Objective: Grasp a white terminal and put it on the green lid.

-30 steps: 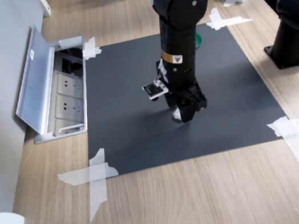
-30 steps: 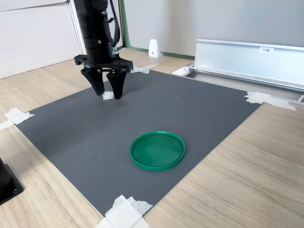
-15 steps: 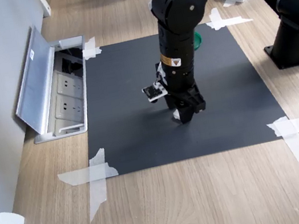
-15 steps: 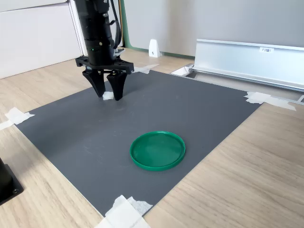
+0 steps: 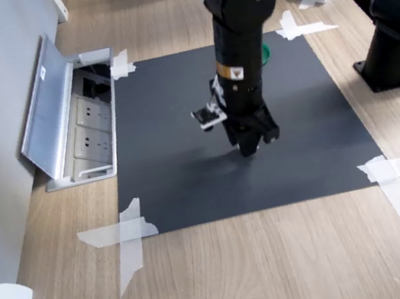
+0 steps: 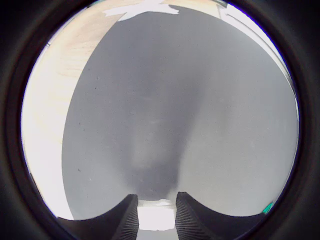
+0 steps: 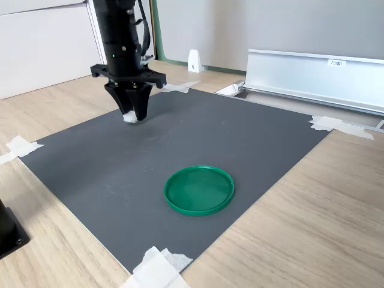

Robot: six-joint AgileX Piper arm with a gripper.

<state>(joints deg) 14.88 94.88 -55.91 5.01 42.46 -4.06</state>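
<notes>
Dark grey is the mat [image 7: 240,144] taped at its corners to the wooden table [image 7: 336,204], and everything here sits in relation to it. Near the mat's edge at the second exterior view's left, the black gripper [image 7: 133,114] points straight down with its fingers drawn close together on the white terminal [image 7: 129,117], which shows as a small white block at their tips. In the wrist view the terminal [image 6: 156,218] fills the narrow gap between the two ribbed fingers [image 6: 125,220], just above the mat. The green lid [image 7: 199,189] lies flat on the mat, well apart from the gripper, nearer that view's lower edge.
</notes>
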